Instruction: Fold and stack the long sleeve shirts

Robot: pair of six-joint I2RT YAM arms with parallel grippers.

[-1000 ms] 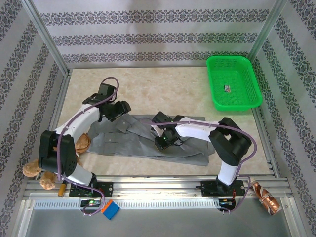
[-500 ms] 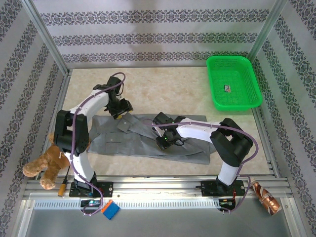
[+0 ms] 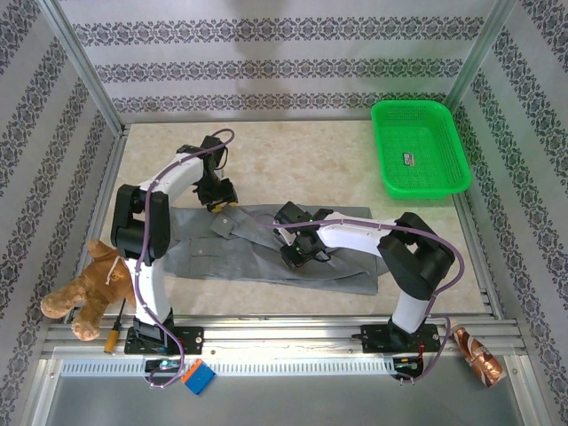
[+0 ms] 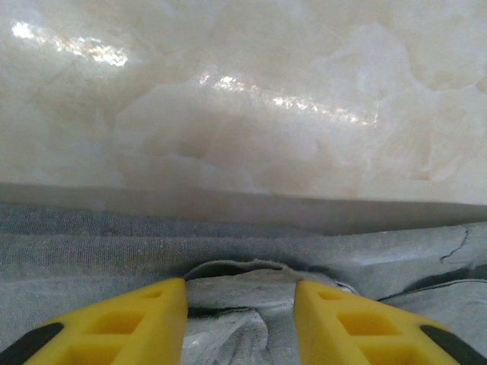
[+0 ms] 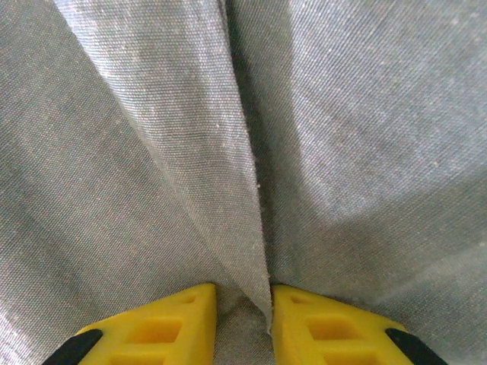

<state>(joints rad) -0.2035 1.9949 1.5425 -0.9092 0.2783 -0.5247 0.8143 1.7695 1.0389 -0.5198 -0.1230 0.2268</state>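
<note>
**Right tool gripping the shirt, left tool closing on it, first fold made**

Grey shirt (image 3: 232, 256): lies nearly flat across the near-middle of the table (image 3: 311, 151). It runs left to right between the two arms, with one sleeve laid across the body, its cuff toward the far left. Some rucks and a turned flap near the collar end. Already folded into a long strip.

Left tool (image 3: 219, 204): at the shirt's far edge, upper left. The wrist view has the yellow fingers standing apart on either side of a small raised hump of cloth, with bare table just beyond. They are closing on it but do not pinch it yet.

Right tool (image 3: 295, 257): low on the middle of the shirt. The wrist view shows the fingers drawn close on a ridge of fabric that runs into the gap. Reads as closed on the shirt.

Progress, as a judgement: early. Grips are being set and a first fold is already made. Some of the folding is left, and so is any stacking. One shirt in sight.

Surroundings:
- Green basket (image 3: 422, 151), far right corner, well apart from the shirt.
- Brown plush toy (image 3: 84, 297), near left edge beside the left arm's base, close to the shirt's left end but apart from it.

The toy could catch a wide swing of the left arm. Open table beyond the shirt looks free for a fold.
</note>
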